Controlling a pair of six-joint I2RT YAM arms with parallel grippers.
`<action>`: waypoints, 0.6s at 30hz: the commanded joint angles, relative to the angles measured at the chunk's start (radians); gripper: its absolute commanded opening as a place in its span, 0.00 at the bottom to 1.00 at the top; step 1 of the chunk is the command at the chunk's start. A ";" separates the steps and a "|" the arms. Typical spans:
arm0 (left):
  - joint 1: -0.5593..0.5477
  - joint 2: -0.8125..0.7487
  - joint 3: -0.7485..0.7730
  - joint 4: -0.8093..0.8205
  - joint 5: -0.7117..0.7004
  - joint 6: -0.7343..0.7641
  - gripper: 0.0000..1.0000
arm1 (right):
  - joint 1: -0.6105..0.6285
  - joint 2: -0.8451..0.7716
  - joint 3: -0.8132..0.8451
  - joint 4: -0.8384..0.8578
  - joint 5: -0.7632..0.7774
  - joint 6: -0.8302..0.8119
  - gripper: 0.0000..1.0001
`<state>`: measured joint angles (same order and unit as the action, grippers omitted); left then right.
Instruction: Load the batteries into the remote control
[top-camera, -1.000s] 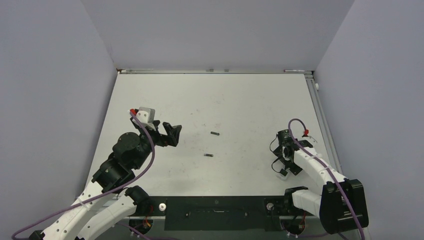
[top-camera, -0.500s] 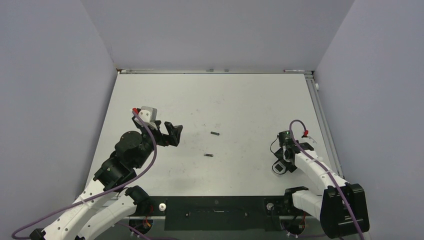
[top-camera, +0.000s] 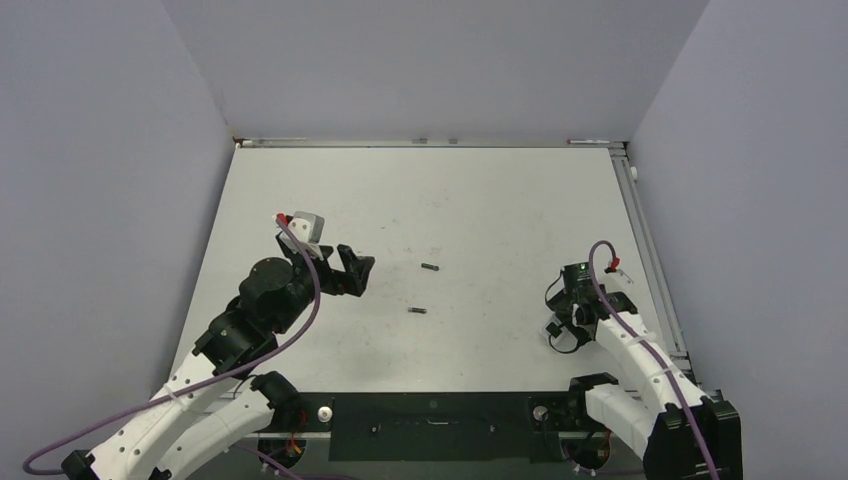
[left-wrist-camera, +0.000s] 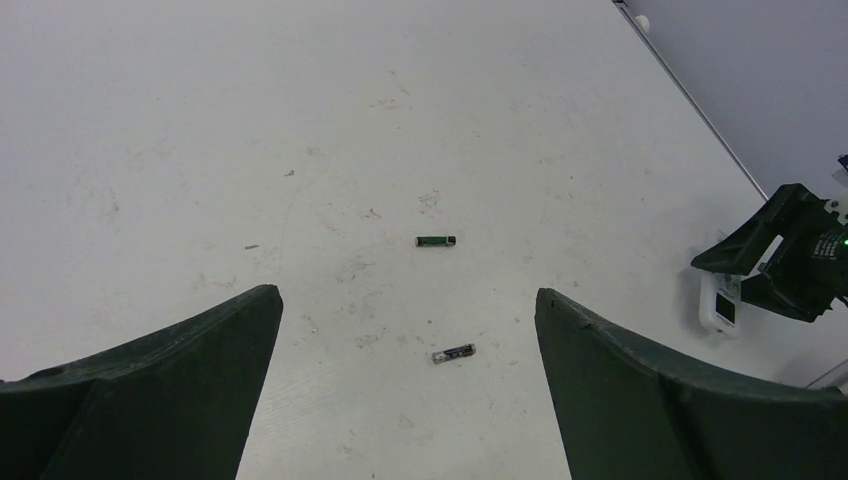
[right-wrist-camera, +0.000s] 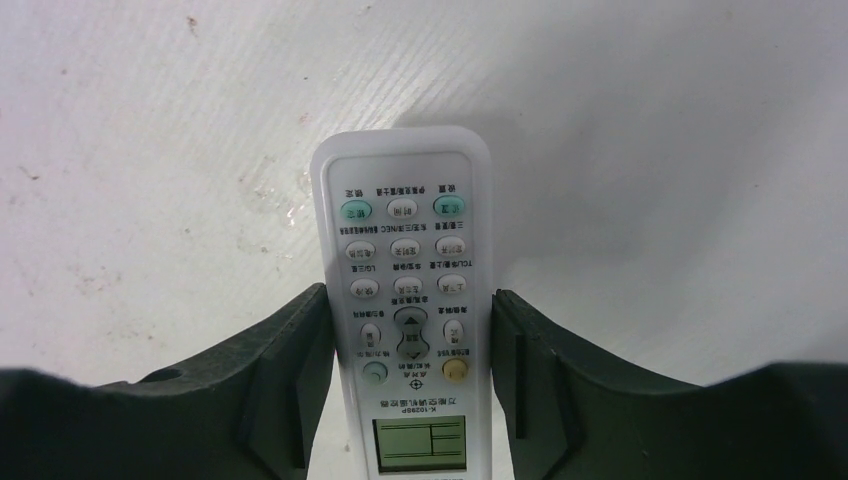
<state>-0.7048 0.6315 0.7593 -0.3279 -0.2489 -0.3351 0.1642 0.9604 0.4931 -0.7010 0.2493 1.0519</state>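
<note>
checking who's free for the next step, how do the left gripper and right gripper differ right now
The left gripper is open wide; the right gripper is closed on the sides of the remote control. The left gripper holds nothing and faces the two batteries lying on the table; the right gripper has the remote's button face toward its camera. Both have the same dark fingers.

Bright even light, soft shadows, sharp focus
</note>
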 joint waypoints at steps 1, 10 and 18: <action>0.004 0.009 0.035 -0.011 0.075 -0.063 0.96 | -0.001 -0.067 0.055 0.015 -0.051 -0.026 0.09; 0.007 0.059 0.049 -0.078 0.145 -0.191 0.96 | 0.076 -0.166 0.094 0.078 -0.091 0.026 0.09; 0.007 0.077 -0.023 -0.016 0.278 -0.283 0.96 | 0.222 -0.147 0.138 0.156 -0.084 0.128 0.09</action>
<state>-0.7040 0.7296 0.7574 -0.4068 -0.0681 -0.5457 0.3271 0.8036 0.5659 -0.6357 0.1638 1.1076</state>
